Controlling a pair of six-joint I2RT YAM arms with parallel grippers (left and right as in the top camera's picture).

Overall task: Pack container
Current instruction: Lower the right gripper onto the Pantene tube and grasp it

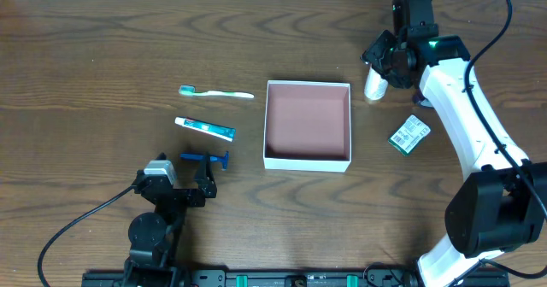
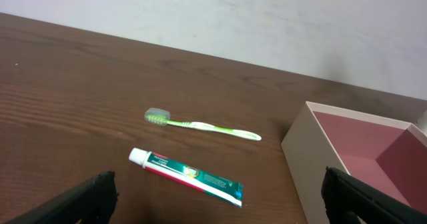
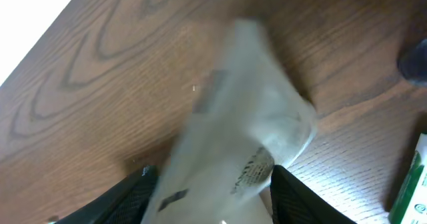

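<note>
— Where is the container now?

— I see the container (image 1: pixel 306 120) near the middle of the wooden table (image 1: pixel 102 48). It is a shallow square box, open on top, with thin white walls and a flat pinkish-brown inside. In my left wrist camera one white corner (image 2: pixel 303 157) stands at the right.

— And your two claws?

— The left gripper (image 1: pixel 175 184) is raised at the near edge, and its dark fingers (image 2: pixel 80 201) stand very wide, with nothing between them. The right gripper (image 1: pixel 380 69) is at the far right of the container, around a pale, rounded plastic bottle (image 3: pixel 240 137) with dark print. The picture is blurred there. The fingers (image 3: pixel 130 197) stand on both sides of the bottle, but I cannot tell if they press it.

— What else lies on the table?

— Left of the container lie a thin green and white toothbrush (image 2: pixel 200 125), a flat toothpaste tube (image 2: pixel 187 176) with a white cap, and a small blue razor (image 1: pixel 205 158). On the right side lies a green and white packet (image 1: pixel 409 135), apart from the container.
</note>
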